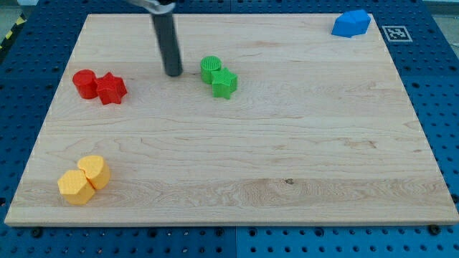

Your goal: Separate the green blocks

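Note:
A green round block (pixel 211 68) and a green star-shaped block (pixel 224 84) lie touching each other near the top middle of the wooden board (pixel 287 143). The round one is up and to the left of the star. My tip (pixel 173 73) rests on the board just left of the green round block, with a small gap between them. The dark rod rises from it to the view's top.
A red round block (pixel 84 82) and a red star block (pixel 111 88) touch at the left. Two yellow blocks (pixel 84 179) touch at the bottom left. A blue block (pixel 351 23) sits at the top right corner.

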Controlling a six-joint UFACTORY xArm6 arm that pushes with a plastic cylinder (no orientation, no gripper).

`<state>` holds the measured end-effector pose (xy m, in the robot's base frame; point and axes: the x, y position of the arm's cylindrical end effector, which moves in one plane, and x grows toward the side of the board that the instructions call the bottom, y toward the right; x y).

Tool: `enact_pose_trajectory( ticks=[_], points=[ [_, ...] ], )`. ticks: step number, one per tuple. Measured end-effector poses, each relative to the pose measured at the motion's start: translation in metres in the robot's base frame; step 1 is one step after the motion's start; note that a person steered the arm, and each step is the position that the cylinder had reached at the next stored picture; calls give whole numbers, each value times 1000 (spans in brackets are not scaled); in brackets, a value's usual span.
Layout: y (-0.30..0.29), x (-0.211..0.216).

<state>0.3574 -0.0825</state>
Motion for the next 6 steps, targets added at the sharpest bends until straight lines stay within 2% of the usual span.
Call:
enact_pose_trajectory(
  ticks=[5,6],
  points=[
    [259,12],
    [280,19]
  ],
)
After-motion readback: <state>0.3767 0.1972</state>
